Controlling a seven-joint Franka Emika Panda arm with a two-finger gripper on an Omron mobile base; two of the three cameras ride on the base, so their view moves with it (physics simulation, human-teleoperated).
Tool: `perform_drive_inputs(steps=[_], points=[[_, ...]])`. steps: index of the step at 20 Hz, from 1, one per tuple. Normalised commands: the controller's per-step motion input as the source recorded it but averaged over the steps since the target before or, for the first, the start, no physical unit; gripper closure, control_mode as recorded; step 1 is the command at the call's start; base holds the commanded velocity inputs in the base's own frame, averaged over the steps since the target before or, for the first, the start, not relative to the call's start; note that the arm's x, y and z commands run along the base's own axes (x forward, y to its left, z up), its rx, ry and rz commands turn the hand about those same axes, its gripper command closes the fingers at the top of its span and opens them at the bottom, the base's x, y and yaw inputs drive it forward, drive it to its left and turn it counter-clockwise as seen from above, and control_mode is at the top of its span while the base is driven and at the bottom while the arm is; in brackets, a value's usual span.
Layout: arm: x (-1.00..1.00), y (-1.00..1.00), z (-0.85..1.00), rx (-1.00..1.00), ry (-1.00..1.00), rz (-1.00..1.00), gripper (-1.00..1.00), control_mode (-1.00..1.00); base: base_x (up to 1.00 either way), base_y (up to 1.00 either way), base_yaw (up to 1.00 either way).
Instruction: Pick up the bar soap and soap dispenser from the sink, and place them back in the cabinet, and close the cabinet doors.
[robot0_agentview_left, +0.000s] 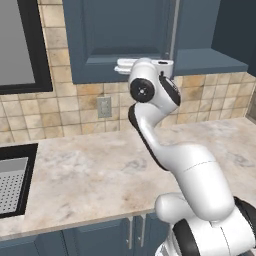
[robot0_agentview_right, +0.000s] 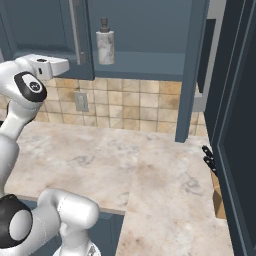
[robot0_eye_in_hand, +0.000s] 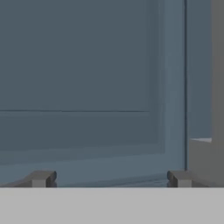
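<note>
Fingers (robot0_eye_in_hand: 109, 178) spread wide, held nothing, faced cabinet door (robot0_eye_in_hand: 83, 87) panel just ahead; rigid, probably swung easily if pushed flat.

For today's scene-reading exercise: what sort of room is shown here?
A kitchen, rendered: marble-look counter, black sink with grey tray, dark blue cabinet holding a soap dispenser, tiled backsplash.

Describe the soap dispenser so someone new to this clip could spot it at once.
Find the dark blue wall cabinet above the tiled backsplash in the right base view. On its shelf stands the soap dispenser, just right of a long silver door handle. It is a pale marbled cylinder with a narrow dark pump top.
</note>
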Motion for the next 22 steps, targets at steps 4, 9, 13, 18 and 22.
perform_drive_inputs(steps=[4,9,13,18,22], points=[[0.32,-0.19,0.00,0.00,0.00,0.06,-1.00,-1.00,0.00,0.00,0.00],[0.16,-0.06,0.00,0.00,0.00,0.04,-1.00,-1.00,0.00,0.00,0.00],[0.02,-0.01,0.00,0.00,0.00,0.03,-1.00,-1.00,0.00,0.00,0.00],[-0.22,0.00,0.00,-0.02,0.00,0.00,-1.00,-1.00,0.00,0.00,0.00],[-0.44,-0.02,0.00,-0.03,0.00,0.00,-1.00,-1.00,0.00,0.00,0.00]])
